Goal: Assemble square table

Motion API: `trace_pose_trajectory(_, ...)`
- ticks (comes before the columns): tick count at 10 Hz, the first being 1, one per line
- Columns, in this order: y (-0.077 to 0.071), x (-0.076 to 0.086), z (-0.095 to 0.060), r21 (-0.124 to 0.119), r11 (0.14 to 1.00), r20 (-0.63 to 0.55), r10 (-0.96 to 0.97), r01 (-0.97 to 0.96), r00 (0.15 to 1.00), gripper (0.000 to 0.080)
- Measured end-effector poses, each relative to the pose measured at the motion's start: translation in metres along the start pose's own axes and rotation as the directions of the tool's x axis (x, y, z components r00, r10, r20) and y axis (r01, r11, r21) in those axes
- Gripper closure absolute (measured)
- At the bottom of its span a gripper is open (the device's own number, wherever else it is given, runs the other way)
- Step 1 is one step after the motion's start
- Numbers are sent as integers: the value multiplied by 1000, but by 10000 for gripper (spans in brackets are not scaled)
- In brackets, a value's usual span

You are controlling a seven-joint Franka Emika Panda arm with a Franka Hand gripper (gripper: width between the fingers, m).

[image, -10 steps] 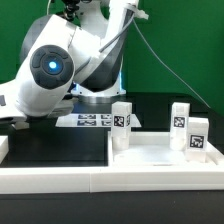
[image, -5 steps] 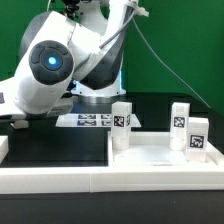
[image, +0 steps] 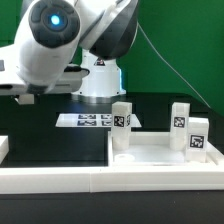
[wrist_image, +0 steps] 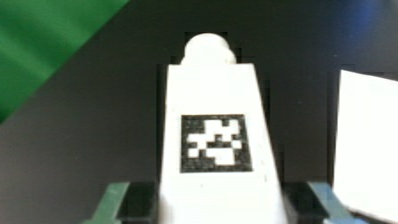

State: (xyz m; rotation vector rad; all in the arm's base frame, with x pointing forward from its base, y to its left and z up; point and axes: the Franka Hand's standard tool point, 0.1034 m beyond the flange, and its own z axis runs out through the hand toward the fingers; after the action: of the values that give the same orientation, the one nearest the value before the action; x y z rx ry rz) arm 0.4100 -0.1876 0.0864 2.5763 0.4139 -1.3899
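The arm has swung up since a second ago, its tool clamped on one leg, while three legs already stand on the tabletop at the desk's front edge, one left.

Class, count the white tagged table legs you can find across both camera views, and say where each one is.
4: three legs stand upright on the table top, at and; one sits between the gripper fingers. None seems hidden.
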Motion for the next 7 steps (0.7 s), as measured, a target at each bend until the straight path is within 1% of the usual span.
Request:
trace_pose_trajectory(1, -1, 2, 4, -1, 1000, -4, -3, 3, 1000, 509)
trace_pose_trajectory(2, 2, 6, 2, -13, 1000, -47, -8, 8, 999, 509)
trace_pose_trajectory(3, 5, 8, -2, -26, 1000, -120, -11, 8, 993, 509)
trace_pose_trajectory(4, 5, 7, -1, -28, 1000, -163, -13, 9, 987, 509)
trace_pose_trajectory(5, 7, 10, -3, -38, 999, -230, -18, 9, 973, 509)
trace_pose_trajectory(6, 4, 8, -7, -33, 999, -262, -18, 10, 965, 509)
trace_pose_trajectory(7, 0, 9, -21, -28, 1000, -312, -13, 4, 950, 509)
